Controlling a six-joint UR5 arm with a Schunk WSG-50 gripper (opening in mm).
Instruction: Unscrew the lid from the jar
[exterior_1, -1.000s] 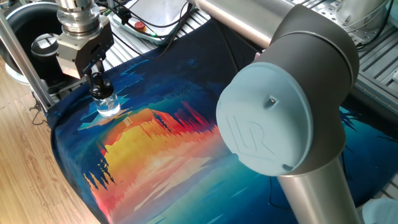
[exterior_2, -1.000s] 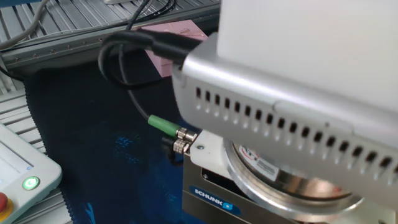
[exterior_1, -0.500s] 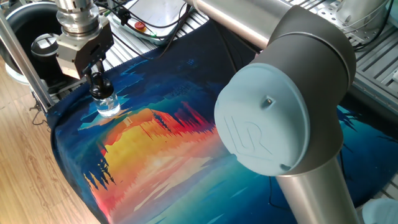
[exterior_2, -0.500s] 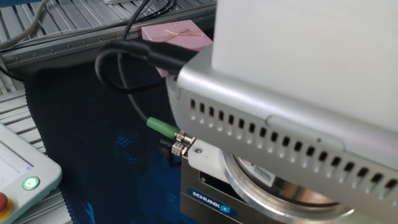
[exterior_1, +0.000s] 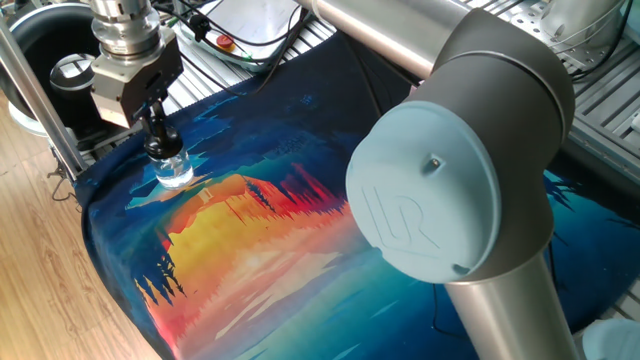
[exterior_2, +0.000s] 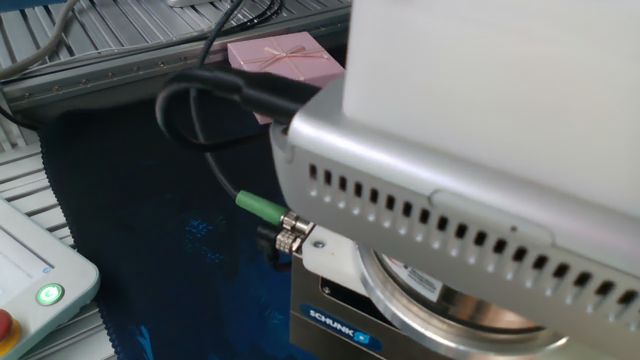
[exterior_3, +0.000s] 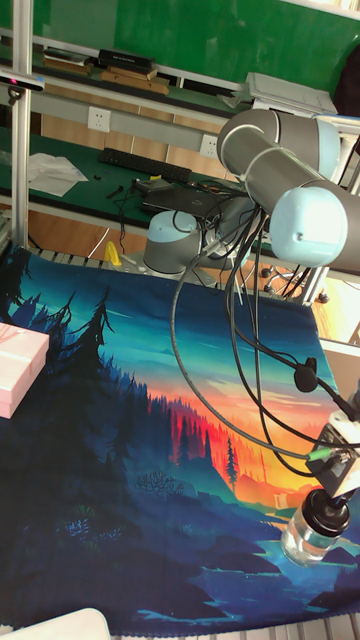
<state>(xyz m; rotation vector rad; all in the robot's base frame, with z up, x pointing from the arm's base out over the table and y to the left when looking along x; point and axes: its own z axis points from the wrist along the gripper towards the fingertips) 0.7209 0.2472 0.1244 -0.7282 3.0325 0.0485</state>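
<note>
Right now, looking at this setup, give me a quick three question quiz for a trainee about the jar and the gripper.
1. True or false: the gripper is closed on the lid of the jar.
2. The jar stands: A) upright on the printed cloth, B) on its side, C) on the pink gift box.
3. Fill in: the jar's glass is ____.

Key: 1 true; 2 A; 3 clear.

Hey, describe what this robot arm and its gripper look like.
The arm is silver-grey tubing with pale blue round joint caps embossed UR. Black cables loop along it. The gripper has a silver body with SCHUNK lettering, dark fingers and a green cable connector.
</note>
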